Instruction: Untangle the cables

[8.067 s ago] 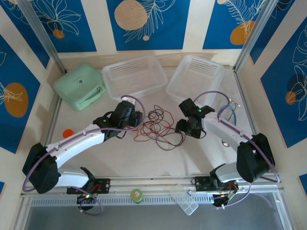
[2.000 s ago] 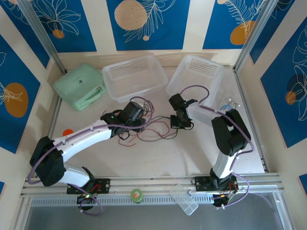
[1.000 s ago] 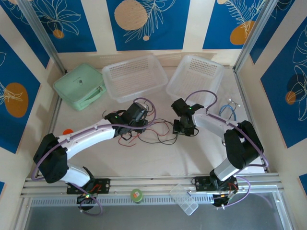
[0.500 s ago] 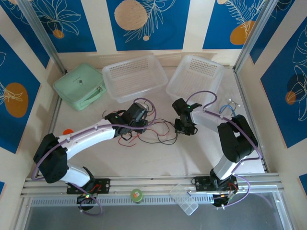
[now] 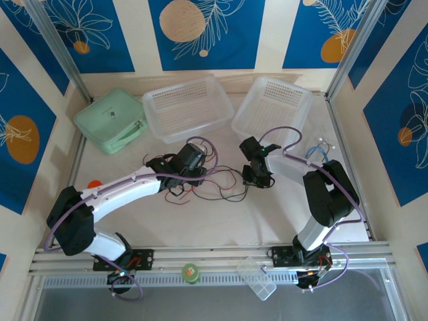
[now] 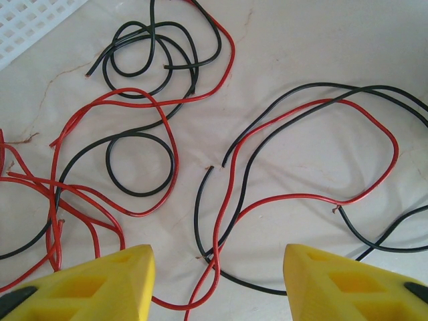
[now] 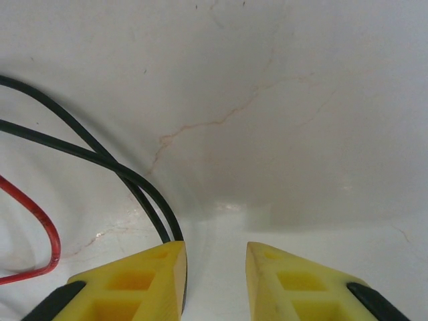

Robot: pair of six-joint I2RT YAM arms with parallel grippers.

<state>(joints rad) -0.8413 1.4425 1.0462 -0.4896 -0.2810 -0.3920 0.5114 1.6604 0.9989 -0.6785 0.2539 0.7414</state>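
From above, we see the cables (image 5: 217,180) lying on the table (image 5: 200,227) between the two arms. Red and black strands loop over one another in one loose heap, and none lies apart from the rest, so we judge the untangling barely begun. The left gripper (image 5: 199,175) hangs over the heap's left side, the right gripper (image 5: 257,179) over its right edge. Behind them, the left basket (image 5: 155,101) and the right basket (image 5: 251,126) hold no strand that we can make out. The green case (image 5: 110,120) is closed, so its contents are hidden, and the small clear box (image 5: 257,279) at the near edge is too small to judge.

In the left wrist view, the jaws stand wide apart and grasp nothing. Below them red crosses black in several places, and a few cut ends lie free.

In the right wrist view, the jaws are narrowly parted with bare table between them and nothing pinched. Two black strands (image 7: 100,160) run in under one finger, with a red bend (image 7: 53,247) beside them. We reckon nearly all the work is left, since each strand has yet to be drawn clear.
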